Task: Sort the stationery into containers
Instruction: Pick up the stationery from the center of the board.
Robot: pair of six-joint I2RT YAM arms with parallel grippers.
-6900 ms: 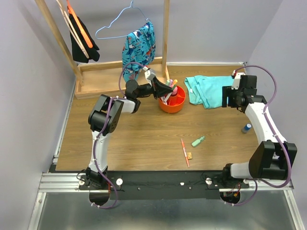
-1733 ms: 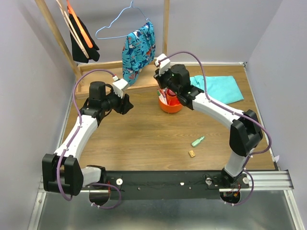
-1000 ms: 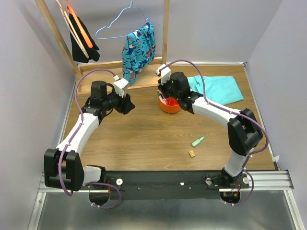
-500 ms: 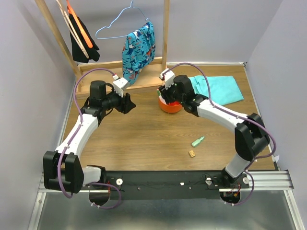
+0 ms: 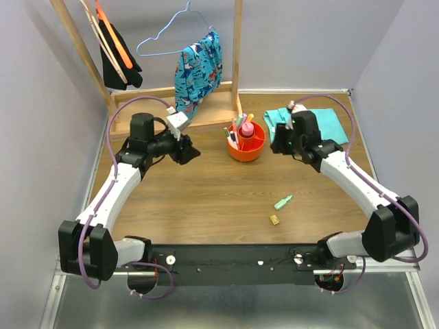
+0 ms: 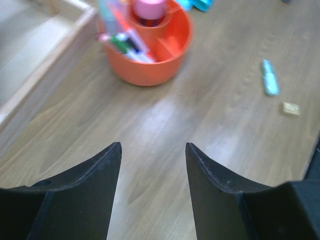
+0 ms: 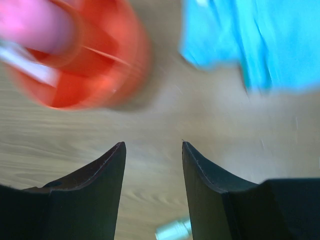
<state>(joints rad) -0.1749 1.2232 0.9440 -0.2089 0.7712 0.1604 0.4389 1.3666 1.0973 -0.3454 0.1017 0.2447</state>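
I see my left gripper [image 6: 152,147] and right gripper [image 7: 152,145] both part open, holding nothing. The green highlighter [image 5: 282,202] lies flat on the table [image 5: 206,199], well apart from the orange bowl [image 5: 248,156]. Its long axis slants near-left to far-right, with the tan eraser [image 5: 274,220] just beside it.

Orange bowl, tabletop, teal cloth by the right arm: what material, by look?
Orange bowl: likely moulded plastic, smooth uniform colour, slight sheen.
Tabletop: wood or wood-look laminate, visible grain, soft glare.
Teal cloth: soft fabric, folds and wrinkles.
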